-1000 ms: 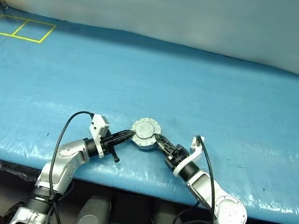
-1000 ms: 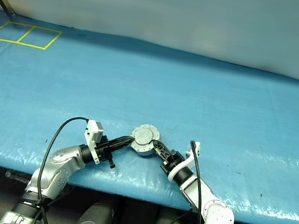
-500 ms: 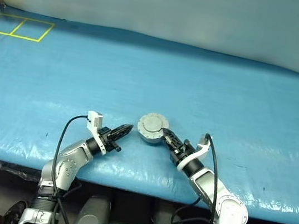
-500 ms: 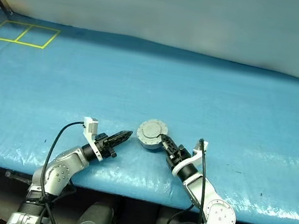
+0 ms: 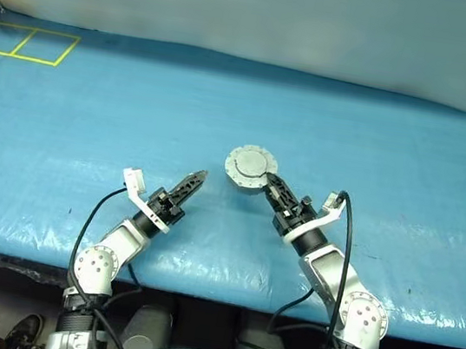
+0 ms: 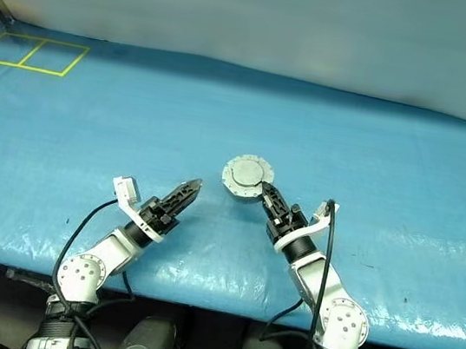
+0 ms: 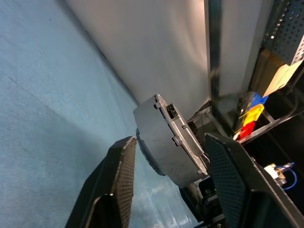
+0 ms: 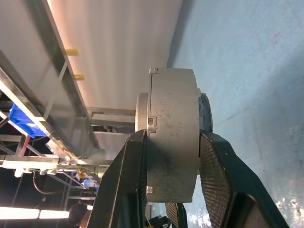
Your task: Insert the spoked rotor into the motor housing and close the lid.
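The right gripper's (image 5: pixel 268 185) fingers (image 8: pixel 216 175) clamp the closed motor housing (image 5: pixel 251 167) across its thickness, lid (image 8: pixel 142 111) shut, above the desk (image 5: pixel 377 152). The left gripper (image 5: pixel 192 182), beside the housing, stands parted and empty. Setting it down flat seems wise; its axis looks tilted off vertical.

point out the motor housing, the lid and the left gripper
motor housing (image 8: pixel 173 142), right wrist view, on its grey side wall
lid (image 5: pixel 250 163), left eye view, on its plain top face
left gripper (image 5: pixel 193 181), left eye view, between its fingertips
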### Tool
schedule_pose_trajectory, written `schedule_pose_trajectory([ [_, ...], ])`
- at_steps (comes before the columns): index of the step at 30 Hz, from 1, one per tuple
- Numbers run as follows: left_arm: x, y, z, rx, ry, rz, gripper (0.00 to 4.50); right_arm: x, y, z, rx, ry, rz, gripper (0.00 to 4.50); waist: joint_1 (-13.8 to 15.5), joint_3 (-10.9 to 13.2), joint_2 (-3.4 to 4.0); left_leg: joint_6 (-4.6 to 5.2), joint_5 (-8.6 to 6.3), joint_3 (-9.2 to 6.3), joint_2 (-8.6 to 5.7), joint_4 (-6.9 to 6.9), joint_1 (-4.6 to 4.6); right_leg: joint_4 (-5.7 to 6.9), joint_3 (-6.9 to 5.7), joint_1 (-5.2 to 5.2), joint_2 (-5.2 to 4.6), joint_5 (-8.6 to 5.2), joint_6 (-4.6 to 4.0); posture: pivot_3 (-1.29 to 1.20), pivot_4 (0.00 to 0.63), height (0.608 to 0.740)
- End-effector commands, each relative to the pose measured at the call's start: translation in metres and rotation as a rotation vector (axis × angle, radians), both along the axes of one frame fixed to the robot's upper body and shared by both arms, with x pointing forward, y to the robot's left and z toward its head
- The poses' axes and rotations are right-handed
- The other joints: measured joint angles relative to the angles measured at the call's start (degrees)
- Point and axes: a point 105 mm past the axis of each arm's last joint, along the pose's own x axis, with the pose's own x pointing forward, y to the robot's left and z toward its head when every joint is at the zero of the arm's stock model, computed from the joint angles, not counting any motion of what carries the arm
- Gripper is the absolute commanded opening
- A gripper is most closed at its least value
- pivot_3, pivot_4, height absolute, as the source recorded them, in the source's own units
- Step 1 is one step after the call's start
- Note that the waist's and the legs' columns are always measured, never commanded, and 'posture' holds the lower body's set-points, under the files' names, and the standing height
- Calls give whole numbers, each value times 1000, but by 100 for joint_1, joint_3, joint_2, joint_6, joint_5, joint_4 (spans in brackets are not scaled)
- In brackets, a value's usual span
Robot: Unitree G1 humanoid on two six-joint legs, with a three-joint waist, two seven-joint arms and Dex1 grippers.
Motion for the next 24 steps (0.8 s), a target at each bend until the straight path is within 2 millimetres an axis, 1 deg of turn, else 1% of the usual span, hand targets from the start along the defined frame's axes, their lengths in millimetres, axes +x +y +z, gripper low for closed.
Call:
schedule_pose_trajectory([
  [1,-3,-5,25,-80,-54,-54,4283,-2,6,35,46,-129,27,1185,-1,0,0,0,0,0,0,0,0,0,0,0,0,0,0,0,150,740],
  [2,-4,-8,24,-94,-41,-71,4475,-3,9,37,45,-139,40,1185,-1,0,0,0,0,0,0,1,0,0,0,1,0,0,0,0,150,740],
  [7,-3,-17,21,-103,0,-106,4475,-10,18,48,42,-181,82,1185,-1,0,0,0,0,1,-1,1,1,0,1,1,1,0,-1,0,150,740],
  [13,0,-21,22,-121,9,-111,4475,-15,24,55,30,-210,110,1185,5,0,0,0,0,1,-1,3,1,0,1,3,1,0,-2,0,150,740],
  [19,5,-30,29,-151,-4,-136,4475,-22,33,53,6,-220,164,1185,4,0,-1,0,0,0,-1,4,1,0,1,3,1,-1,-2,0,150,740],
  [24,11,-38,32,-162,-13,-135,4475,-29,44,46,-20,-210,221,1185,4,1,-2,0,0,0,-2,4,1,-1,1,4,1,0,-2,0,150,740],
])
